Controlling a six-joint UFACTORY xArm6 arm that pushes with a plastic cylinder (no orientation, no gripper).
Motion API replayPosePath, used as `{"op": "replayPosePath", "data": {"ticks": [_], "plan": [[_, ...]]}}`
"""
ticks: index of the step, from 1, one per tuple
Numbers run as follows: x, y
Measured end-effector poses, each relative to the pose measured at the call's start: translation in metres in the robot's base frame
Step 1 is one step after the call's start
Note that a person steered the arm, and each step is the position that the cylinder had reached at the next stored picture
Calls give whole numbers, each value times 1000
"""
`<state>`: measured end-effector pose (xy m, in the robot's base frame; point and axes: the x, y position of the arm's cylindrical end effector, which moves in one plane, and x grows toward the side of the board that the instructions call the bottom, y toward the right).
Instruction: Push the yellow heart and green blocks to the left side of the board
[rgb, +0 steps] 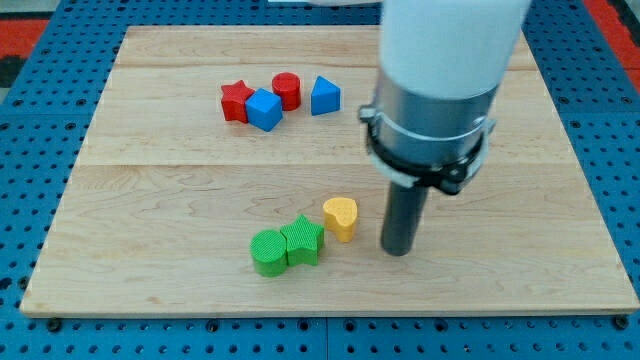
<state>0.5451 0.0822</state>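
A yellow heart (341, 217) lies on the wooden board (150, 200), below the board's middle. A green star (303, 241) touches its lower left side, and a green cylinder (268, 252) touches the star's left side. My tip (398, 250) rests on the board just to the right of the yellow heart, a small gap apart from it. The arm's white and grey body hangs above it at the view's top right.
A red star (236, 101), a blue cube (264, 109), a red cylinder (287, 90) and a blue triangular block (324, 96) cluster near the board's top centre. A blue pegboard surrounds the board.
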Motion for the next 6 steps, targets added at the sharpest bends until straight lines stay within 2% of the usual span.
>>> {"op": "replayPosePath", "data": {"ticks": [1, 2, 3, 4, 5, 6], "plan": [[-4, -29], [-10, -94], [-23, -63], [-66, 52], [-127, 108], [-139, 100]]}}
